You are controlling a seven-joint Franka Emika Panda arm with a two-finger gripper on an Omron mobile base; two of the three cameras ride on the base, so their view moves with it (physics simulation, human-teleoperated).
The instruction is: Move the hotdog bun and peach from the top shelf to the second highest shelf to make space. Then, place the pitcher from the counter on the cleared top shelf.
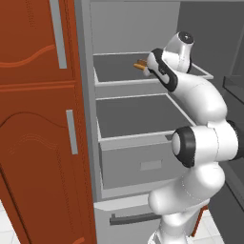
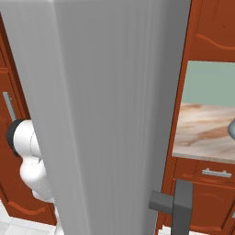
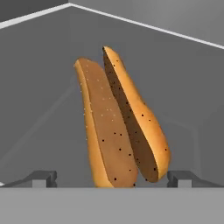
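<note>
You are facing an open grey fridge (image 1: 138, 28) set between tall red-brown cupboard doors (image 1: 38, 119) with grey handles. In the left base view the top shelf (image 1: 119, 69) is a flat grey ledge with a pale front edge, and the second shelf (image 1: 133, 116) sits below it, bare and grey. In the right base view a broad grey panel stands close before you, most likely the fridge door (image 2: 110, 114), and to its right you can see the wood-grain counter (image 2: 204, 131) over red-brown cabinet fronts. A small grey-blue shape at the right edge of that counter may be the pitcher (image 2: 231, 130), though too little shows to be sure.

Your arm rises from the lower right of the left base view, bends at the elbow level with the second shelf, and reaches up and left so the hand is over the right part of the top shelf.

The bun (image 3: 120, 122) lies on the top shelf, and in the left base view only its tan end (image 1: 140, 66) peeks out just left of the hand. In the hand view it is split into two speckled halves, running lengthwise away from you. Your gripper (image 3: 113, 179) has its jaws spread wide, one fingertip (image 3: 41, 178) at each side of the bun's near end. The bun lies between them, and neither tip appears to touch it.
</note>
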